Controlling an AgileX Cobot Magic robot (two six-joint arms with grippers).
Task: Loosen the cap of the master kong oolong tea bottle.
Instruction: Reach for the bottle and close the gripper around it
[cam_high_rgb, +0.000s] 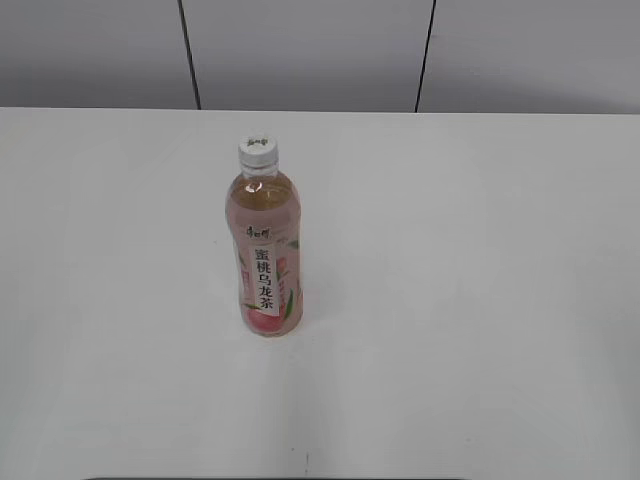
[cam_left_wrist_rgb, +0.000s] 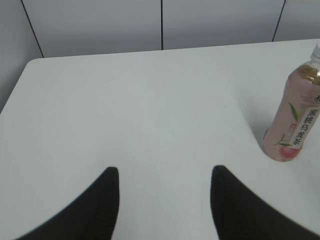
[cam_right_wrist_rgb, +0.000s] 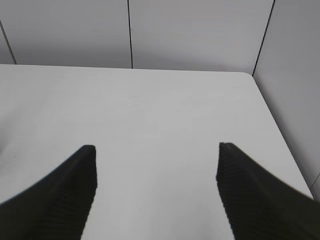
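**Bottle upright, both grippers spread**

The master kong oolong tea bottle (cam_high_rgb: 264, 250), smooth clear plastic with a pink peach label, stands upright left of centre on the matte white table (cam_high_rgb: 480, 300). Its ribbed white cap (cam_high_rgb: 257, 150) sits on top. At the bottom of each wrist view, the left gripper (cam_left_wrist_rgb: 165, 200) and right gripper (cam_right_wrist_rgb: 156, 185) show dark, finely ridged fingers spread wide, holding nothing, above bare tabletop.

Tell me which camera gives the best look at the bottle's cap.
The exterior view: the cap shows whole, white and ribbed, with its dark logo, on the upright master kong oolong tea bottle. The left wrist view catches only a sliver of it at the right frame edge. The right wrist view shows none of it.
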